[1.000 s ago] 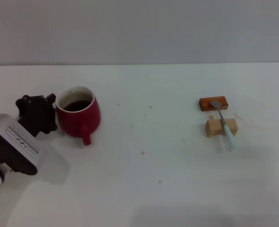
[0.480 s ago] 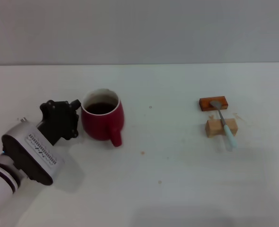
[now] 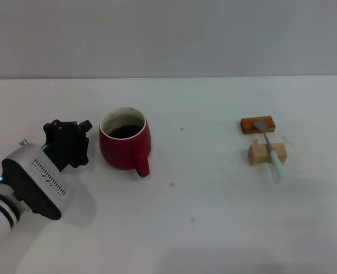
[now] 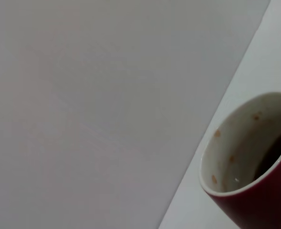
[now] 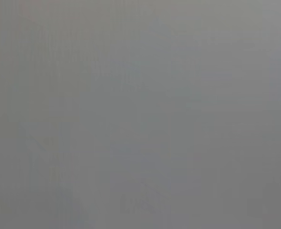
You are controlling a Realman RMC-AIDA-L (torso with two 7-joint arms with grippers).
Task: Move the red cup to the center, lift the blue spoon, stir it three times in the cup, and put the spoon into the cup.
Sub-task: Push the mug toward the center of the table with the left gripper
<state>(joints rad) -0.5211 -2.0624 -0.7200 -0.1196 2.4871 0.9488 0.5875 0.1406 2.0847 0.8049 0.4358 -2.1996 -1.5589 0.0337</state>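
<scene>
The red cup (image 3: 124, 146) stands left of the table's middle, handle towards the front, dark liquid inside. It also shows in the left wrist view (image 4: 255, 167), close by. My left gripper (image 3: 80, 137) is just left of the cup, a small gap between them, holding nothing. The blue spoon (image 3: 269, 147) lies at the right, its grey bowl on a small orange-brown block (image 3: 257, 124), its neck across a pale wooden block (image 3: 267, 153), its light-blue handle pointing to the front. The right gripper is out of view; the right wrist view shows only plain grey.
The white table (image 3: 203, 194) has a few small brown specks near its middle. A grey wall runs along the table's far edge.
The left gripper pushed the cup to the right, towards the middle. Since half a second ago it has drawn back a little to the left, leaving the cup standing.
</scene>
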